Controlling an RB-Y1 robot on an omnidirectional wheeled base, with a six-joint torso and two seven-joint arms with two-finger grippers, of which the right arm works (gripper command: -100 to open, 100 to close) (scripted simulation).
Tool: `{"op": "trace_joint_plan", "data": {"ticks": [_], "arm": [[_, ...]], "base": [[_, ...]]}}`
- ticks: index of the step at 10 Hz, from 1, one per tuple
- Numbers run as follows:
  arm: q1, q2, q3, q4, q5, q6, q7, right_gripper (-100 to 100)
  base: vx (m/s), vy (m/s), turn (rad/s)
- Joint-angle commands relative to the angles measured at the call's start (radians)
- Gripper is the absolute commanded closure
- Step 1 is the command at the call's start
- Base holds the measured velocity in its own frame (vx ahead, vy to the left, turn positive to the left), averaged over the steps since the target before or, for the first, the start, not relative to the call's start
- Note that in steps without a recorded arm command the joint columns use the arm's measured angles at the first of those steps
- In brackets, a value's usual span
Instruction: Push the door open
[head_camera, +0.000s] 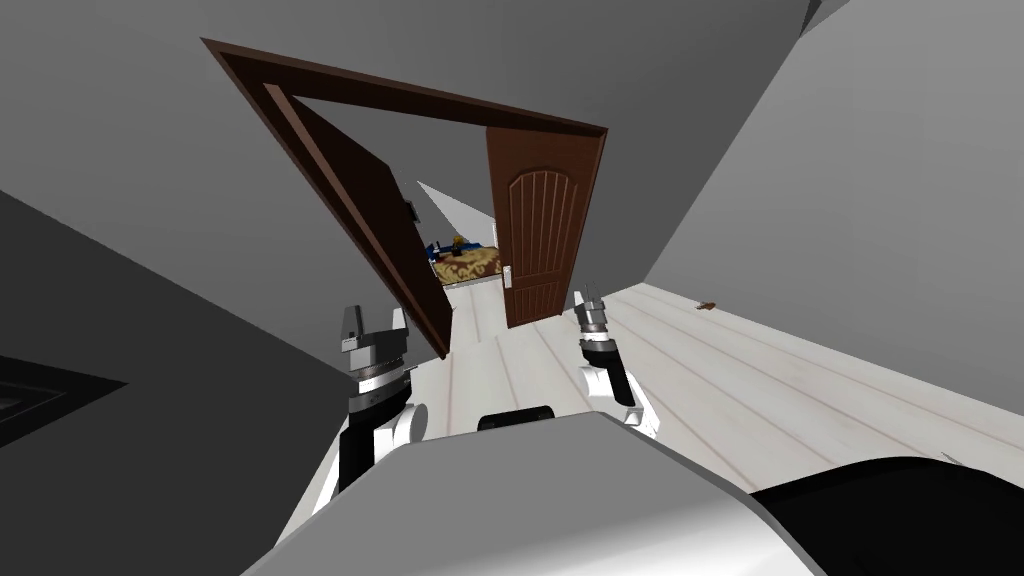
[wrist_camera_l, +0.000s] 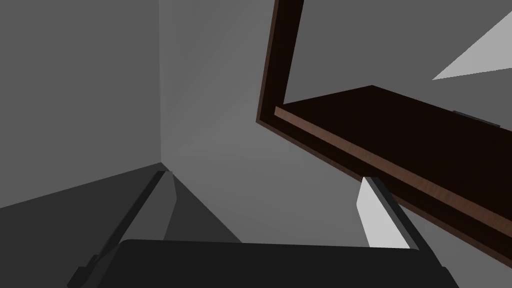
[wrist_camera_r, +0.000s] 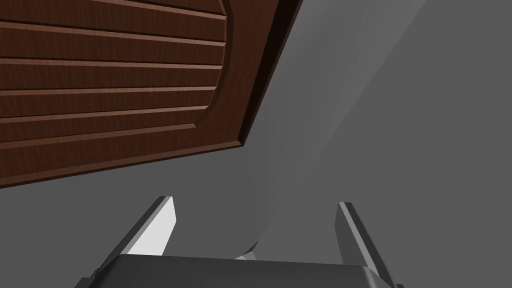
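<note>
A dark brown door frame (head_camera: 420, 95) holds two leaves. The left leaf (head_camera: 375, 215) is swung away from me and looks dark. The right leaf (head_camera: 535, 235), with an arched panel and a light handle (head_camera: 508, 276), stands in the frame. A gap between them shows the room beyond. My left gripper (head_camera: 374, 325) is open, well short of the left leaf. From the left wrist, that leaf (wrist_camera_l: 400, 135) and the frame (wrist_camera_l: 280, 60) lie past the open gripper (wrist_camera_l: 267, 200). My right gripper (head_camera: 590, 298) is open well short of the right leaf. Its own view shows the gripper (wrist_camera_r: 255, 220) below the ribbed panel (wrist_camera_r: 110, 85).
Grey walls close in on both sides of the pale plank floor (head_camera: 760, 380). Through the gap lies a patterned yellow-brown bed or rug (head_camera: 465, 265). A small brown object (head_camera: 707, 306) sits on the floor by the right wall.
</note>
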Motion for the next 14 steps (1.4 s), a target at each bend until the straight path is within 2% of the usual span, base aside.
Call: {"op": "trace_joint_plan", "data": {"ticks": [1,4,5,10,11,13,14], "arm": [[-0.032,-0.003,0.006,0.05,-0.001,0.002,-0.004,-100],[-0.086,-0.006,0.019,0.142,-0.002,0.006,-0.009,-100],[-0.086,-0.006,0.019,0.145,-0.002,0.006,-0.009,-100],[-0.187,-0.009,0.044,0.307,-0.004,0.013,-0.02,-100],[-0.187,-0.009,0.044,0.321,-0.004,0.013,-0.02,-100],[-0.229,-0.009,0.055,0.382,-0.005,0.016,-0.025,-100],[-0.229,-0.009,0.055,0.394,-0.005,0.016,-0.025,-100]], "base": [[0.107,-0.02,-0.01],[0.107,-0.007,-0.007],[0.059,-0.016,0.0],[0.086,-0.017,-0.008],[0.07,-0.007,-0.002],[0.061,-0.01,-0.009],[0.055,-0.006,0.0]]}}
